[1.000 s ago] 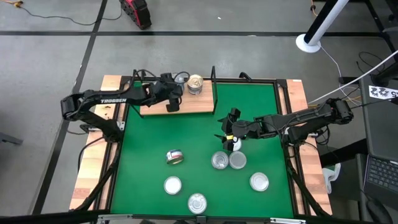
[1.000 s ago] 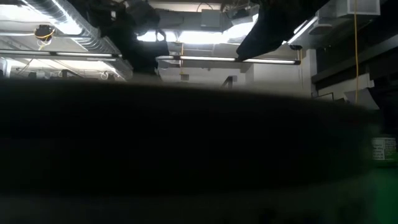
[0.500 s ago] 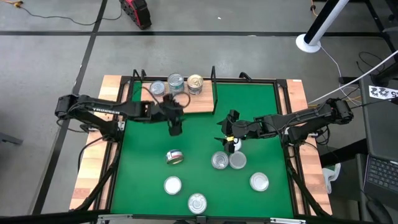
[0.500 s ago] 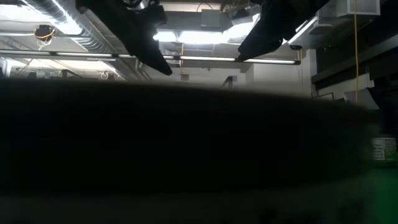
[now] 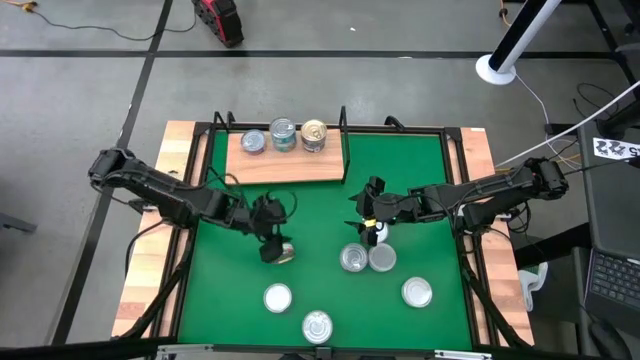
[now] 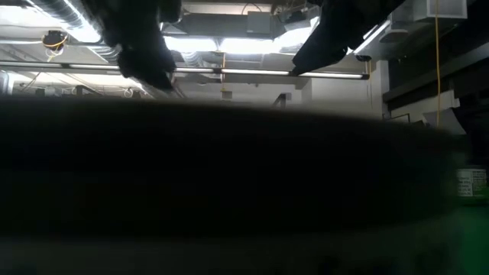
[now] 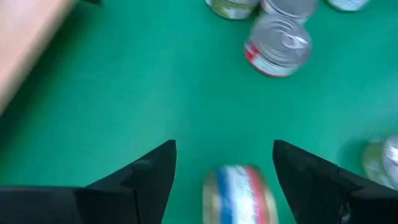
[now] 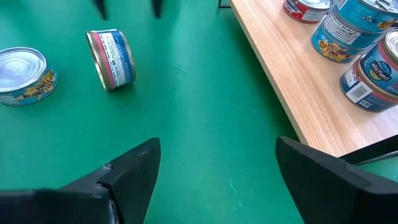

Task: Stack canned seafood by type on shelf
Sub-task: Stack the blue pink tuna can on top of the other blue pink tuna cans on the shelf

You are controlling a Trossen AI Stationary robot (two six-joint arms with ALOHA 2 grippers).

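Note:
The wooden shelf [image 5: 290, 165] lies at the far side of the green mat [image 5: 320, 200] and bears five upright tins [image 5: 283, 134], four of them in stacks of two. A tin with a red and blue label [image 5: 285, 252] lies on its side on the mat. My left gripper [image 5: 268, 247] hovers open right by it. In the left wrist view the tin [image 7: 239, 194] shows between and just beyond the open fingers [image 7: 224, 171], apart from both. My right gripper [image 5: 368, 226] waits open above mid-mat, near two upright tins [image 5: 354, 259].
More upright tins stand toward the mat's near edge [image 5: 277, 297], [image 5: 317, 325], [image 5: 416, 291]. Black uprights [image 5: 343, 120] rise at the shelf's ends. The low view is dark below the lit ceiling, with one tin [image 6: 471, 183] at its right edge.
My left gripper has swung from over the shelf toward the table's near edge, rolling its wrist as it went, and has come down beside the tin that lies on its side. All five tins on the shelf now show. My right arm has kept still.

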